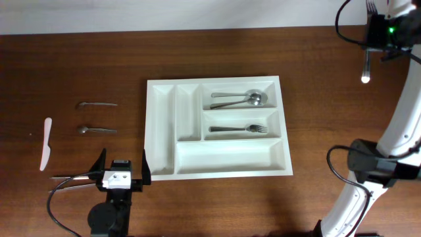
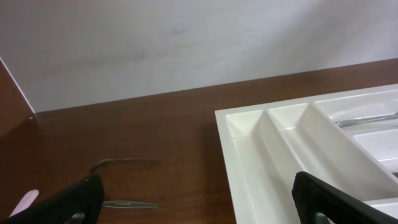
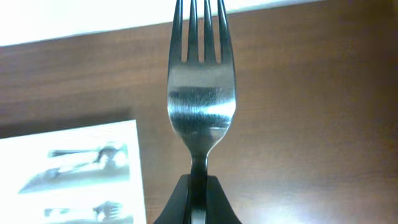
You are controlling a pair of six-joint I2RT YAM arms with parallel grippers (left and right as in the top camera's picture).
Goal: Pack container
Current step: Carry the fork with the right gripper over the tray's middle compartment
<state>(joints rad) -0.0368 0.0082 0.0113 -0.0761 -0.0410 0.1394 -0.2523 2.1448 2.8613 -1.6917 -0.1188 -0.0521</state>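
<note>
Dark brown wood makes up the worktop (image 1: 79, 59), and the container (image 1: 230, 157) is laid flat at its middle. The container is seen as a white plastic cutlery tray with raised rims. It is divided into two narrow upright compartments at its left and three wide ones stacked at its right. Two spoons (image 1: 253, 99) are kept in the farthest wide compartment and a small fork (image 1: 238, 128) in the middle one.

The left gripper (image 1: 123, 163) is placed just off the tray's near left corner, with its fingers (image 2: 68, 200) spread wide. The right gripper (image 3: 198, 198) is raised at the far right, well apart from the tray. Its fingers are closed on the neck of a steel fork (image 3: 201, 93), a grip shown by both the right wrist view and the overhead view.

Left of the tray, a white plastic knife (image 1: 46, 143) is shown whole in the overhead view alone. A far loose spoon (image 1: 97, 104) and a near loose spoon (image 1: 97, 130) are laid between it and the tray.
</note>
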